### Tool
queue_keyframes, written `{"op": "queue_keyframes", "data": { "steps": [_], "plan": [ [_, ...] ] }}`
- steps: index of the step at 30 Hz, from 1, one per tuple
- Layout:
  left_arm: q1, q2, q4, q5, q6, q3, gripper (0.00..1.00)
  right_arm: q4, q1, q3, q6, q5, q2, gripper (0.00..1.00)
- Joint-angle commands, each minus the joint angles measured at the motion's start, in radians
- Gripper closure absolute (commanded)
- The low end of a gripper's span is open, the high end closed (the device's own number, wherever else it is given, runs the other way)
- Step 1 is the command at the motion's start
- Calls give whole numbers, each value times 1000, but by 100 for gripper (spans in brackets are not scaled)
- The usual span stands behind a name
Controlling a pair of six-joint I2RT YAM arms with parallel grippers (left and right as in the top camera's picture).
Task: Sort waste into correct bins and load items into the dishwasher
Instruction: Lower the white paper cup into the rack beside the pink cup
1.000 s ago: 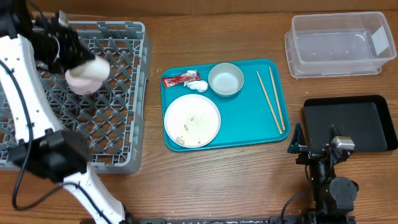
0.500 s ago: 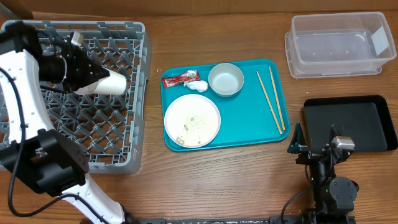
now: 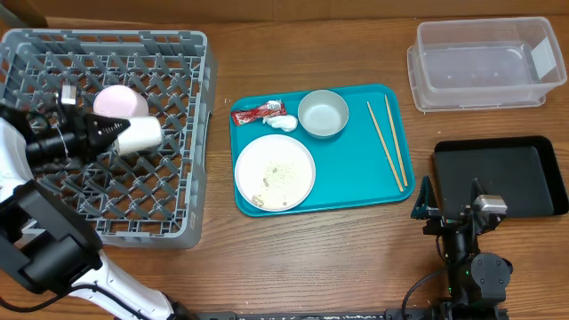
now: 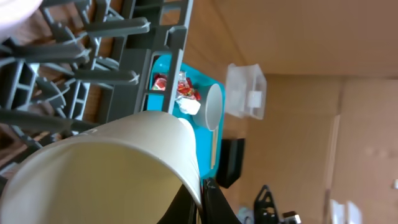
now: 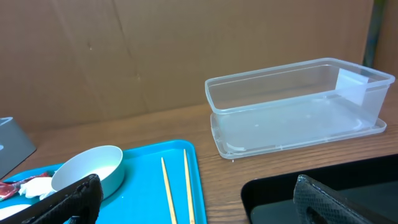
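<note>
Left gripper [image 3: 108,132] pinches cup [image 3: 140,134] over rack [image 3: 182,229] middle. Right gripper [image 5: 198,202] wide, empty, by black tray [image 3: 498,178] edge. Left wrist shows cup's inside.

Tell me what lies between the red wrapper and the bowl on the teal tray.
A crumpled white tissue wad lies there, right beside the end of the red wrapper and just short of the bowl. The overhead view shows it.

Bright, even light, faint shadows; the small white cup [image 4: 106,168], at eight o'clock in the left wrist view, is blurred.
</note>
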Motion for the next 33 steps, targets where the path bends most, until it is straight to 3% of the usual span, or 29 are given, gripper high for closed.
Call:
{"op": "queue_keyframes", "data": {
  "steps": [1,4,8,25,33],
  "plan": [
    [13,11,60,166,47,-78,96,6,-3,-11,4,-2,-10,0],
    [17,11,155,256,46,-137,96,6,-3,-11,4,-2,-10,0],
    [26,11,227,266,4,-161,96,6,-3,-11,4,-2,-10,1],
    [77,11,238,168,-44,-178,96,6,-3,-11,4,-2,-10,0],
    [103,11,288,224,-61,-240,96,6,-3,-11,4,-2,-10,0]
  ]
}}
